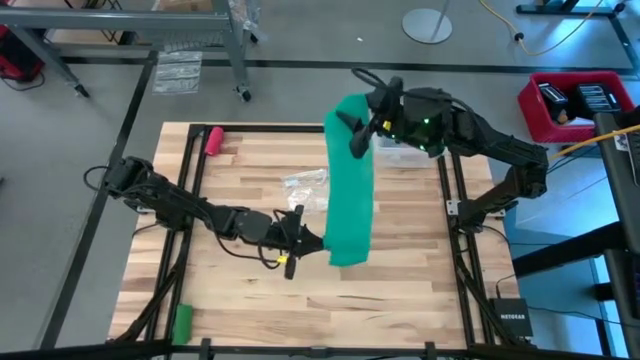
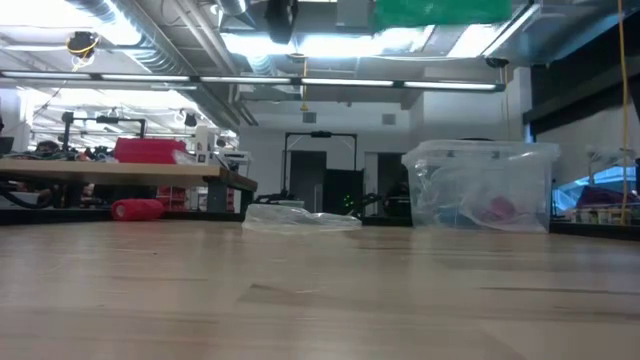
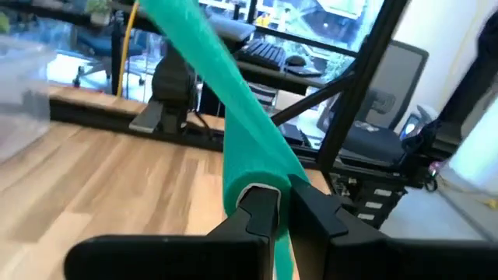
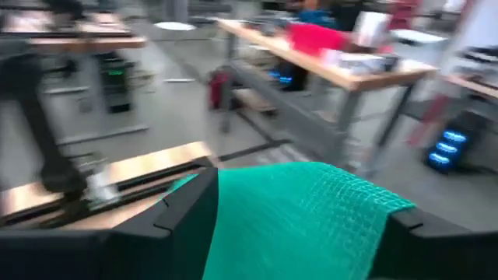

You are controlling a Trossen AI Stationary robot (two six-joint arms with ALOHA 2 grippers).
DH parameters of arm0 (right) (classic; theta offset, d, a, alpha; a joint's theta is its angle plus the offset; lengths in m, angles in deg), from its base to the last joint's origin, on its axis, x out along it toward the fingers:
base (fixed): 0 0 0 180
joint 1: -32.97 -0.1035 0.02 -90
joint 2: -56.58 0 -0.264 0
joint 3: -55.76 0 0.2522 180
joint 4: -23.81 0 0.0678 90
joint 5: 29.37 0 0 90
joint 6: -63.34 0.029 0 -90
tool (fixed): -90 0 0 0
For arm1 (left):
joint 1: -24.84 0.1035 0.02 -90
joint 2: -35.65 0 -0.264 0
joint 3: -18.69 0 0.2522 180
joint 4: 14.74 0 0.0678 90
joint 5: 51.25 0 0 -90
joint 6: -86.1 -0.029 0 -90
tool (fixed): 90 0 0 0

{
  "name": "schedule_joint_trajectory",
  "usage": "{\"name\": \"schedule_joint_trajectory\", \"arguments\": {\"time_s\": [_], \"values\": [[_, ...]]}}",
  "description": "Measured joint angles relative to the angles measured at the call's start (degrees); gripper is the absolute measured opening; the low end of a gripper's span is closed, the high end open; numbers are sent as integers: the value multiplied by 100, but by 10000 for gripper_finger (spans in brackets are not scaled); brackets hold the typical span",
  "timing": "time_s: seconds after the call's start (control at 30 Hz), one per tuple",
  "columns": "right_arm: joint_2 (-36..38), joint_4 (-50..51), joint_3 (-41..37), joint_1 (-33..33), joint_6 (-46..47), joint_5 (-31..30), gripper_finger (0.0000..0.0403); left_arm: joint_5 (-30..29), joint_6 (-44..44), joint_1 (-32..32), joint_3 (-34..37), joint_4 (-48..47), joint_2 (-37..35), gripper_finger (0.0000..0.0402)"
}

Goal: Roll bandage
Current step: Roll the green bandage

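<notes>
The teal-green bandage (image 1: 350, 190) is a long flat strip held in the air between my two grippers, clear of the wooden table (image 1: 240, 290). Its lower edge shows in the low view (image 2: 440, 10). My left gripper (image 1: 318, 240) is shut on the strip's near end (image 3: 257, 167). My right gripper (image 1: 360, 125) is up at the far end, and the strip's width (image 4: 296, 218) fills the gap between its fingers. My left gripper pinches the bandage's near end between its two fingers. The strip bends around one fingertip (image 3: 261, 204) and runs down through the gap (image 3: 284, 257). The fingers come about level from the table's left. From there the band rises slanting to the other gripper. My right gripper has the bandage's far end between its widely spread fingers, one finger (image 4: 187, 214) at each long edge. The strip lies flat across the gap and its free end (image 4: 381, 204) sticks out past the fingertips. The fingers point about level, well above the table.
A pink-red roll (image 1: 213, 138) lies at the table's far left and a small bright green roll (image 1: 181, 320) at its near left edge. Clear plastic wrap (image 1: 305, 190) lies mid-table. A clear plastic box (image 2: 480, 185) stands at the far right, under the right arm.
</notes>
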Motion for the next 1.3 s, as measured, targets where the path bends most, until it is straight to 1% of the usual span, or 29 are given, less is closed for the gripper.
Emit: {"name": "schedule_joint_trajectory", "arguments": {"time_s": [0.03, 0.07, 0.17, 0.23, 0.33, 0.43, 0.57, 0.63, 0.7, 0.8, 0.9, 0.97, 1.1, 1.27, 1.3], "values": [[-12, 74, 0, 75, 227, -69, 236, -7, 58, 0, -1, -64, -3, 17], [-44, 196, 0, 171, 562, 24, 234, -21, 73, 0, -2, -145, -7, 17], [-189, 897, 0, 536, 1643, 1098, 231, -112, 74, -7, 7, -317, 0, 17], [-358, 1469, 0, 673, 1953, 1771, 229, -97, 77, -13, 9, -318, 2, 17], [-573, 2046, -10, 783, 2251, 2149, 227, -90, 78, -17, 9, -289, 2, 17], [-584, 1778, -17, 937, 2128, 2170, 227, -97, 98, -17, 9, -352, 4, 17], [-542, 1016, -2, 959, 1347, 1734, 227, -153, 136, -9, 9, -331, 4, 17], [-561, 827, -2, 935, 1081, 1701, 227, -151, 139, -9, 9, -335, 4, 17], [-584, 913, -2, 952, 1072, 1966, 229, -144, 139, -9, 9, -353, 4, 17], [-655, 1600, 0, 1060, 1182, 2412, 242, -133, 195, -1, 7, -422, 4, 17], [-750, 2477, 0, 1073, 1156, 2448, 260, -105, 224, 20, 7, -482, 4, 17], [-754, 2803, -7, 1072, 1148, 2541, 270, -108, 252, 34, 7, -610, 4, 17], [-546, 2573, -7, 1067, 1320, 3004, 280, -109, 286, 92, 7, -734, 9, 17], [-115, 1529, 4, 1067, 1855, 3070, 280, -128, 289, 160, 4, -670, 9, 17], [-62, 1426, 4, 1068, 2001, 3197, 280, -136, 292, 173, 1, -661, 9, 17]]}}
